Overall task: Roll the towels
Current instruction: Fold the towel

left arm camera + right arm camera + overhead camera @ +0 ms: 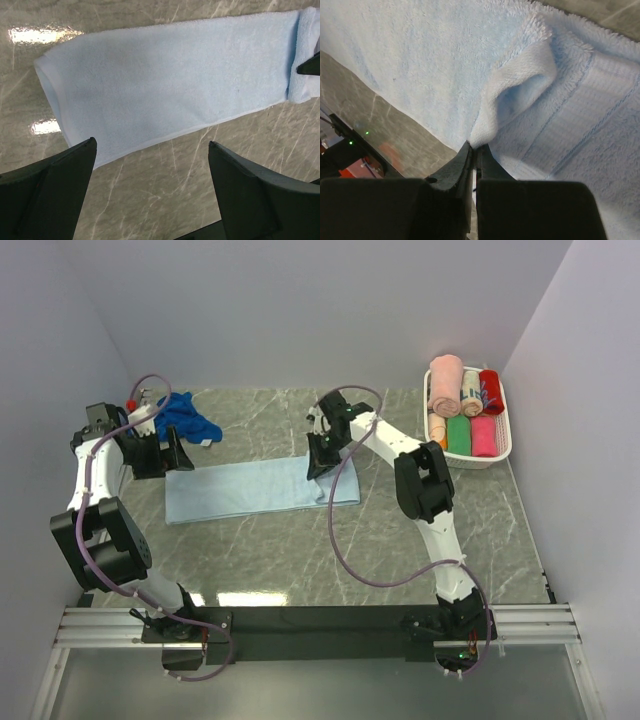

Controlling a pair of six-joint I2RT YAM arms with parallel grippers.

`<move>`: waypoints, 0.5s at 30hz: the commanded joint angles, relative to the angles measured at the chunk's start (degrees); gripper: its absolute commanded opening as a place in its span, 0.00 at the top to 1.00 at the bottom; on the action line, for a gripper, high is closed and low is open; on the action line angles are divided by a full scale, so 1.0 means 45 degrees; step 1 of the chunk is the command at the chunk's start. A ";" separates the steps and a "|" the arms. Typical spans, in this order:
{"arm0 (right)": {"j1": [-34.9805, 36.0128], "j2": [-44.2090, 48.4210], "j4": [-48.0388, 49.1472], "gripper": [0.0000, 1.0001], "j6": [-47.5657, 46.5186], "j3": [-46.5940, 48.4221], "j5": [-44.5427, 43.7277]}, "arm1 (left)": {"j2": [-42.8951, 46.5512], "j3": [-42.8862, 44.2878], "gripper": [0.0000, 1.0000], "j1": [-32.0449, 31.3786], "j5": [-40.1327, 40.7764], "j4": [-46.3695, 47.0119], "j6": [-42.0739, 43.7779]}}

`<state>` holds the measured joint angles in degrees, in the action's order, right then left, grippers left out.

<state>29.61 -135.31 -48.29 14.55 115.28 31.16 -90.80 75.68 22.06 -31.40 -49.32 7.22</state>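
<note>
The pale sky blue towel (250, 488) lies flat across the middle of the table, its right end folded over. It crosses the upper part of the left wrist view (170, 85) and fills most of the right wrist view (420, 65). My right gripper (322, 458) is shut on a pinched fold of this towel's right end (476, 145). My left gripper (163, 455) is open and empty, just beyond the towel's far left corner (152, 147). The deep royal blue towel (187, 416) lies crumpled at the back left, behind my left gripper.
A white basket (500, 445) at the back right holds several rolled towels, pink, green, red and striped. A red-capped object (132, 405) sits at the far left by the wall. Walls close in the table on three sides.
</note>
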 commanded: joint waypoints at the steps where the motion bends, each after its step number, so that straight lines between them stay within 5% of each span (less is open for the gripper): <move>1: 0.0276 -0.0244 0.0321 1.00 0.0205 0.0533 0.0498 | 0.0511 -0.0060 0.01 0.0058 0.0005 0.0257 -0.0121; 4: 0.0316 -0.0284 0.0321 0.92 0.0224 0.0573 0.0654 | 0.0589 -0.0177 0.01 0.0058 0.0004 0.0238 -0.0004; 9: 0.0296 0.0105 0.0244 0.58 0.0225 0.0650 0.0967 | 0.0822 -0.0313 0.01 0.0019 -0.0093 0.0043 0.0425; 15: -0.0873 0.1471 -0.0167 0.55 -0.0984 0.0671 0.1746 | 0.1486 -0.0937 0.01 -0.0702 -0.0074 0.0451 0.1031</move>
<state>29.41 -135.33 -48.64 13.43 115.83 35.70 -87.96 73.14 20.88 -31.40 -48.64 9.50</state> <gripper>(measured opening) 0.452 0.995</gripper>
